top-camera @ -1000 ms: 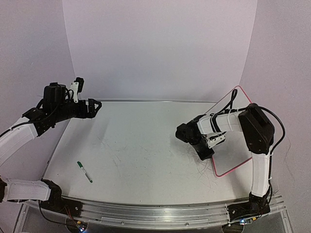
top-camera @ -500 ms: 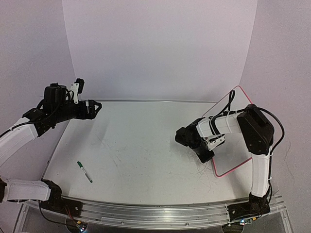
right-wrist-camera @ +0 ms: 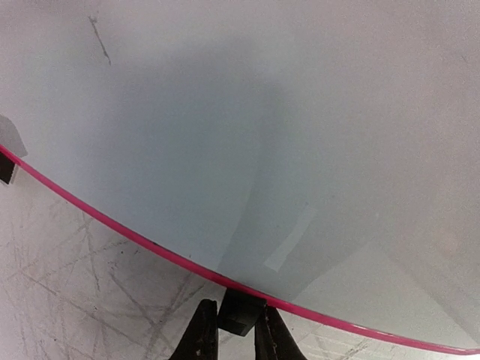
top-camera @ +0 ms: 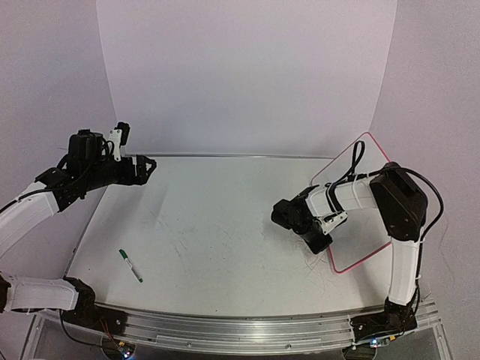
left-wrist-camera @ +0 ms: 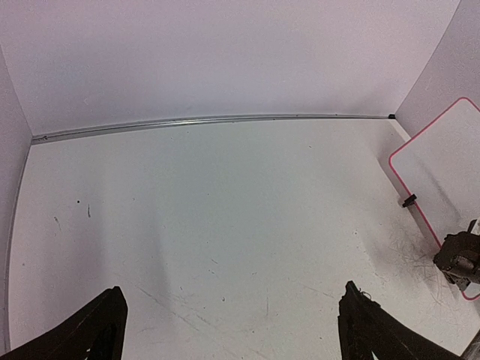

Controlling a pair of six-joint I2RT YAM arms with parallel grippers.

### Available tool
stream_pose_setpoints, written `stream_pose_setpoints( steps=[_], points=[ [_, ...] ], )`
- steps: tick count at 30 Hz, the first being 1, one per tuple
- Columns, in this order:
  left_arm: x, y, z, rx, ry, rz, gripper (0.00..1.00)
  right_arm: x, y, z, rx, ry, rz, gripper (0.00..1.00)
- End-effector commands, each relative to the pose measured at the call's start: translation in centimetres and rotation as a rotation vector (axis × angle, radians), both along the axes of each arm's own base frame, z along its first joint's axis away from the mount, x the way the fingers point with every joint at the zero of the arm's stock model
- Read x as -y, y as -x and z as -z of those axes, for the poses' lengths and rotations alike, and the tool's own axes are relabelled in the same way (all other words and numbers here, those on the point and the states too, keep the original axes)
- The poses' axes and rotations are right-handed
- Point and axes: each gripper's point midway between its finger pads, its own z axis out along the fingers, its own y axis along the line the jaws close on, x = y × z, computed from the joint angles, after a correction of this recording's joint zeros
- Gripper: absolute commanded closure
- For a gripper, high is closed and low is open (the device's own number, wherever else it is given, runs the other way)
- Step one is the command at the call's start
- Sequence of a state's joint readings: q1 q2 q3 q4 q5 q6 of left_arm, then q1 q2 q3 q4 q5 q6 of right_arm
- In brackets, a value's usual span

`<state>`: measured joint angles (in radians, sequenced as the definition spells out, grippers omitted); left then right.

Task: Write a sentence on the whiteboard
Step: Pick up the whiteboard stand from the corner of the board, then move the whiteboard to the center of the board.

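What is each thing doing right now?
Whiteboard: blank, leaning against the wall.
Clip: pinched between the right gripper's fingers.
Right gripper: shut on the clip at the board's rim.
Left gripper: open, empty, raised.
Pen: lying flat on the table, untouched.

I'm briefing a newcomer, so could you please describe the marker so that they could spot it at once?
Start with the white table and look to its near-left part. There the marker lies flat, on its own. It is a slim white stick with a green end, far smaller than the pink-rimmed whiteboard across on the right.
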<state>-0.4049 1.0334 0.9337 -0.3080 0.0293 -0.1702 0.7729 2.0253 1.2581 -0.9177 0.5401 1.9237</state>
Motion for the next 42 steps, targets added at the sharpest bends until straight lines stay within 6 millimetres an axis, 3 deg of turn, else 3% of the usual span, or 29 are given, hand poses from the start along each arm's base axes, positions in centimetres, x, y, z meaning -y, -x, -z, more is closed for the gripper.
stream_pose_setpoints(
  steps=[1, 5, 8, 19, 25, 32, 35, 38, 42],
  points=[
    [-0.1, -0.3, 0.2, 0.013, -0.024, -0.007, 0.01, -0.5, -2.1, -3.4, 0.099, 0.142, -0.230, 1.00],
    [0.0, -0.5, 0.6, 0.001, -0.030, -0.005, 0.01, -1.9, -2.5, -5.1, 0.150, 0.204, -0.363, 1.00],
    [-0.4, -0.9, 1.0, -0.004, -0.046, -0.033, 0.01, -2.8, -2.7, -5.3, 0.153, 0.211, -0.427, 1.00],
    [1.3, -1.4, 2.3, -0.071, -0.006, 0.023, 0.01, -2.3, -0.9, -2.3, 0.147, 0.131, -0.411, 1.00],
    [1.4, -1.5, 2.6, -0.078, -0.010, 0.028, 0.01, -3.0, -1.3, -2.5, 0.134, 0.135, -0.464, 1.00],
    [1.4, -1.4, 2.5, -0.075, -0.009, 0.033, 0.01, -5.9, -2.2, -3.8, 0.097, 0.067, -0.571, 0.78],
    [1.4, -1.3, 2.1, -0.065, -0.006, 0.037, 0.01, -7.2, -3.0, -4.8, 0.105, 0.048, -0.610, 0.51],
    [1.4, -1.1, 1.9, -0.059, -0.004, 0.038, 0.01, -8.2, -4.3, -5.8, 0.128, 0.054, -0.643, 0.32],
    [1.3, -0.9, 1.7, -0.051, 0.000, 0.040, 0.01, -9.2, -7.7, -6.3, 0.141, 0.020, -0.674, 0.27]
  ],
)
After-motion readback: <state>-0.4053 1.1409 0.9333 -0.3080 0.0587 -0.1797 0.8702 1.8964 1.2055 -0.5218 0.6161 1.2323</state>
